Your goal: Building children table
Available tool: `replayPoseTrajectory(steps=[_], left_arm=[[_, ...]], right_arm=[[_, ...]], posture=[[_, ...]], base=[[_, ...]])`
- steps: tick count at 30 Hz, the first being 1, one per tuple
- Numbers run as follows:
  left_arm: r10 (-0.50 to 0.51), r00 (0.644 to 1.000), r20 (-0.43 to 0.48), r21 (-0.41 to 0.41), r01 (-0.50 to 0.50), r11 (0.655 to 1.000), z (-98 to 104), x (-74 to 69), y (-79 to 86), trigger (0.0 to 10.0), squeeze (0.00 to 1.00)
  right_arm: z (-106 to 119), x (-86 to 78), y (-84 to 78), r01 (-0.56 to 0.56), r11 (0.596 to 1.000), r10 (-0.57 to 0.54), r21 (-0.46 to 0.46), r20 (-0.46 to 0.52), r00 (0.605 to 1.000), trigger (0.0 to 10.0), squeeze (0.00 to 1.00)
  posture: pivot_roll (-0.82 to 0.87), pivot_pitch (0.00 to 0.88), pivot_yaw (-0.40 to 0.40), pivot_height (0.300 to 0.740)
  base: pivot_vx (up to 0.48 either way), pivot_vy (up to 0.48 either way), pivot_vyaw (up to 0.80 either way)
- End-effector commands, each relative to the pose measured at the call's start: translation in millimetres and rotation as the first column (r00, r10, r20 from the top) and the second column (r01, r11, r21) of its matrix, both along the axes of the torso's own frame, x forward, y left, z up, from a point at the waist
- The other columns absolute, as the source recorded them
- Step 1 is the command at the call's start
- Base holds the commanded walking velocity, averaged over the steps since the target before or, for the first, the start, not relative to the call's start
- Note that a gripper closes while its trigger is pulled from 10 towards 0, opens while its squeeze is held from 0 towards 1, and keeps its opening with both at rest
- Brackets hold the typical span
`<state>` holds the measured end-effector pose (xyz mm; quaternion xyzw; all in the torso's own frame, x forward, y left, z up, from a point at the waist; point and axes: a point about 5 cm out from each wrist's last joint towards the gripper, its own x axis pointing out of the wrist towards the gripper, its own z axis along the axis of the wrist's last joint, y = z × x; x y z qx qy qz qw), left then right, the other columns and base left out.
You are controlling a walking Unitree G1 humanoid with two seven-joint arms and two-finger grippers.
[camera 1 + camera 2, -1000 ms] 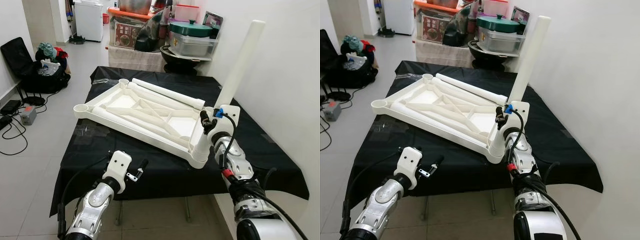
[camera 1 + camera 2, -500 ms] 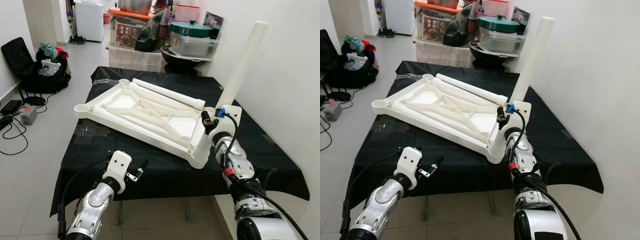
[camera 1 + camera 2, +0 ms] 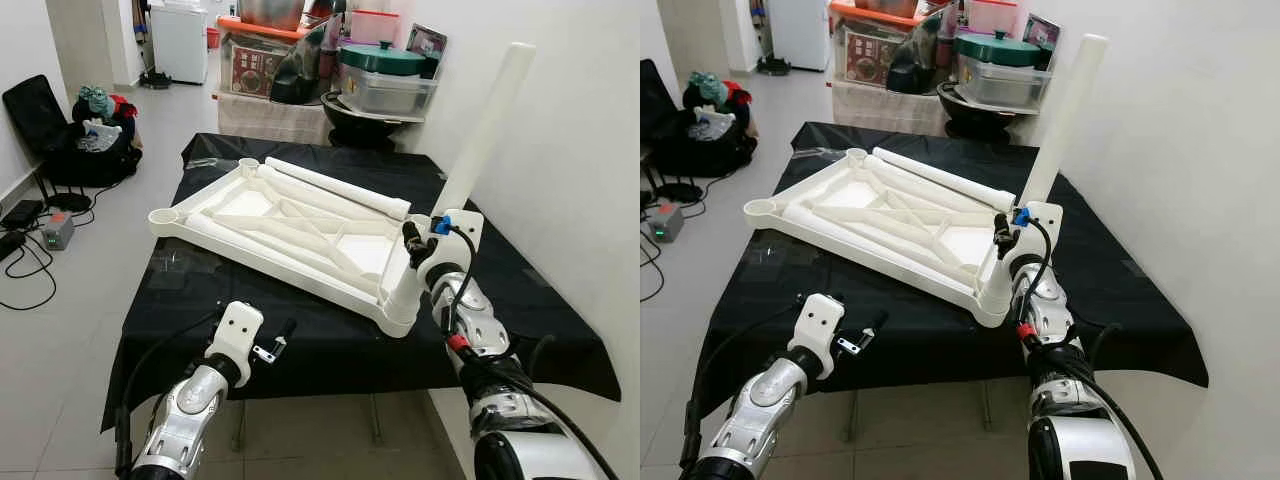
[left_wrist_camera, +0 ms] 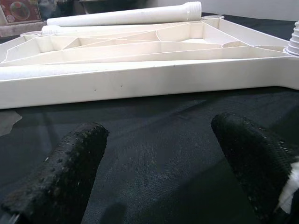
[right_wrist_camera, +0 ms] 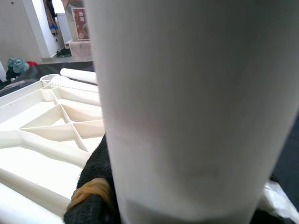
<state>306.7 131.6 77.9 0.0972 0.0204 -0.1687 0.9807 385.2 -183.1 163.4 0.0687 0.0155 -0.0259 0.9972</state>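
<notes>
Your right claw is gripping the white leg low down, its long axis tilting up toward the wall, foot in the upturned tabletop's near corner socket. Your left claw, fingers apart, is hovering over the black surface.

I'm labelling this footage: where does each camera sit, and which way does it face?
Left eye view: on the head, looking forward and down at the upturned white tabletop on the black cloth; both arms show.
Right eye view: beside it, same scene; the right pincer is shut on a standing leg.
Left wrist view: along the open left pincer, low over the cloth, facing the tabletop's rim.
Right wrist view: pressed against the gripped leg.
Shared: all four views see the tabletop.
</notes>
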Motion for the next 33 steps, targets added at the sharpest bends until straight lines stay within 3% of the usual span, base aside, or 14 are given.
replayPoseTrajectory(steps=[1, 10, 11, 31, 32, 33], left_arm=[[-0.014, 1.0, -0.02, 0.012, 0.014, 1.0, -4, -0.4, -1.8, 10.0, 0.0], [-0.014, 1.0, -0.02, 0.013, 0.014, 1.0, -4, -0.1, -1.7, 10.0, 0.0], [-0.014, 1.0, -0.021, 0.013, 0.014, 1.0, -4, -0.1, -1.7, 10.0, 0.0], [-0.022, 1.0, -0.021, 0.014, 0.022, 1.0, -4, 0.7, -3.3, 10.0, 0.0], [-0.023, 1.0, -0.021, 0.014, 0.023, 1.0, -4, 0.8, -3.5, 10.0, 0.0], [-0.023, 1.0, -0.02, 0.014, 0.023, 1.0, -4, 0.8, -3.6, 10.0, 0.0]], right_arm=[[-57, -17.0, -7.3, 0.034, 0.999, -0.025, 0.034, -0.23, 0.973, 10.0, 0.0], [-55, -16.4, -7.3, 0.033, 0.999, -0.023, 0.04, -0.221, 0.975, 10.0, 0.05], [-54, -16.0, -6.7, 0.03, 0.999, -0.02, 0.041, -0.215, 0.976, 10.0, 0.13], [-46, -14.1, -5.0, 0.01, 1.0, -0.006, 0.021, -0.178, 0.984, 10.0, 0.13], [-46, -14.1, -5.1, 0.01, 1.0, -0.006, 0.021, -0.176, 0.984, 10.0, 0.26], [-46, -14.0, -5.1, 0.01, 1.0, -0.006, 0.022, -0.175, 0.985, 10.0, 0.26]], posture=[[0.06, 0.0, -0.132, 0.74], [0.06, 0.0, -0.132, 0.74], [0.06, 0.0, -0.131, 0.74], [0.06, 0.0, -0.128, 0.74], [0.06, 0.0, -0.125, 0.74], [0.06, 0.0, -0.125, 0.74]], base=[[0.0, 0.0, 0.0], [0.0, 0.0, 0.0], [0.0, 0.0, 0.0], [0.0, 0.0, 0.0], [0.0, 0.0, 0.0], [0.0, 0.0, 0.0]])
